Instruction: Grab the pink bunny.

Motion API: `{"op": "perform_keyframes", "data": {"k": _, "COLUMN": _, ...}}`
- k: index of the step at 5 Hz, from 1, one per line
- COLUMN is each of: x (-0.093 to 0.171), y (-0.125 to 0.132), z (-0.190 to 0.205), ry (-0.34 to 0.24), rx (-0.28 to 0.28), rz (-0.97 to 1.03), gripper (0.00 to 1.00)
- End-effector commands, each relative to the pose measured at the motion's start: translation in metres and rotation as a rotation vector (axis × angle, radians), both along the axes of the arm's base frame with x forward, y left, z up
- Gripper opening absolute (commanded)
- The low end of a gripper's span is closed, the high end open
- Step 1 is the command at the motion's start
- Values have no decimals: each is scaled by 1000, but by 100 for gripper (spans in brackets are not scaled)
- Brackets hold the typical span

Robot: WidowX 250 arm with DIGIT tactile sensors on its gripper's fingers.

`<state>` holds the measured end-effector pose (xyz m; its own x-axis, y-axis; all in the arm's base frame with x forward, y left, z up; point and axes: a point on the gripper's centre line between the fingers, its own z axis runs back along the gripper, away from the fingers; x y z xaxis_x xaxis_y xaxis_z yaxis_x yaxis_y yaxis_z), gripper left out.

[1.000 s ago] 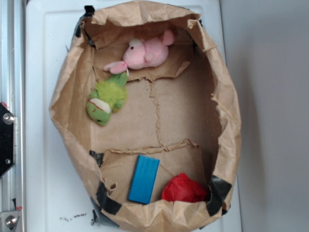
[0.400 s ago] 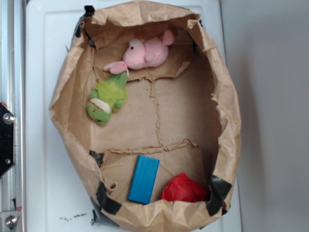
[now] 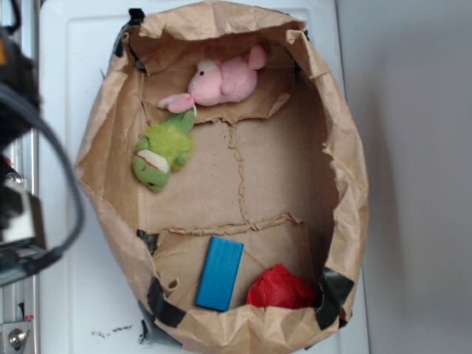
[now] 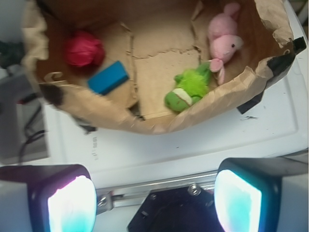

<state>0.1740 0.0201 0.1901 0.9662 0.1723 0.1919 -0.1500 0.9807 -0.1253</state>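
White tabletop (image 3: 66, 110) carries my brown paper bag (image 3: 346, 169).
Pink bunny (image 3: 221, 81) lies at the bag's far edge, touching the green toy (image 3: 164, 151); my gripper (image 4: 154, 198) is outside, fingers wide apart.

One pink bunny (image 3: 221, 81), one green plush toy (image 3: 164, 152), one blue block (image 3: 220, 272), one red lump (image 3: 282, 289)

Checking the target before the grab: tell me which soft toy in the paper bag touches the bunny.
The fuzzy lime-green plush toy: it meets the pale-pink plush bunny's ear. The red soft lump lies apart.
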Motion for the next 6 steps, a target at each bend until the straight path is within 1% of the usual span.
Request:
{"op": "perform_keyframes", "data": {"k": 1, "x": 44, "y": 3, "z": -18, "ry": 32, "rx": 51, "rz": 28, "gripper": 100}}
{"op": "perform_keyframes", "data": {"k": 2, "x": 68, "y": 23, "z": -30, "ry": 56, "rx": 38, "rz": 73, "gripper": 100}}
{"op": "perform_keyframes", "data": {"k": 3, "x": 87, "y": 30, "z": -40, "ry": 72, "rx": 27, "rz": 84, "gripper": 100}}
{"op": "perform_keyframes", "data": {"k": 4, "x": 105, "y": 39, "z": -59, "ry": 86, "rx": 48, "rz": 75, "gripper": 100}}
{"op": "perform_keyframes", "data": {"k": 5, "x": 109, "y": 52, "z": -73, "ry": 69, "rx": 69, "rz": 43, "gripper": 100}}
{"op": "perform_keyframes", "data": {"k": 6, "x": 109, "y": 52, "z": -73, "ry": 69, "rx": 69, "rz": 43, "gripper": 100}}
